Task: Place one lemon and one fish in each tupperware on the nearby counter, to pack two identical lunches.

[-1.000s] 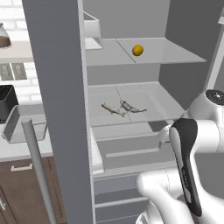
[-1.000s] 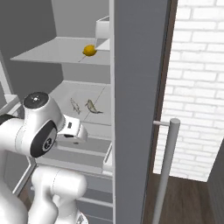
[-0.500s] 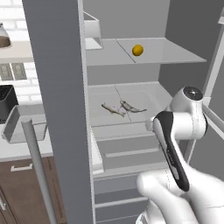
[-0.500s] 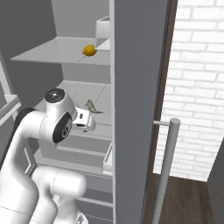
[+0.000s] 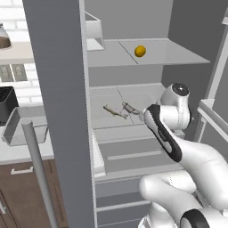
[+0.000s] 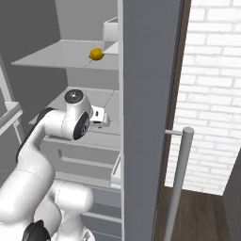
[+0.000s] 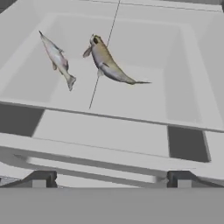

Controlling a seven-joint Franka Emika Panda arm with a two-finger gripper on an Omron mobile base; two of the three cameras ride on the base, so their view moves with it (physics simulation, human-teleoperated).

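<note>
One lemon [image 5: 140,50] [image 6: 96,54] rests on the upper glass shelf of the open fridge. Two fish lie side by side on the shelf below: a grey one [image 7: 57,57] [image 5: 115,111] and a tan one [image 7: 109,64] [image 5: 130,108]. My gripper [image 7: 111,180] is open with nothing between its fingers, just in front of that shelf's edge and facing the fish. A light-grey tupperware [image 5: 20,129] stands on the white counter [image 5: 18,152] at the left, partly hidden by the fridge door.
The open fridge door [image 5: 62,111] with its bar handle [image 5: 38,169] stands between fridge and counter. A black toaster [image 5: 6,101] sits behind the tub. Fridge drawers [image 5: 129,153] lie below the fish shelf. The other door [image 6: 146,117] and a brick wall [image 6: 212,94] are at right.
The arm has swung up and forward into the fridge, bringing the hand close to the fish shelf. The jaws have stayed open. Lemon and fish have not moved.
</note>
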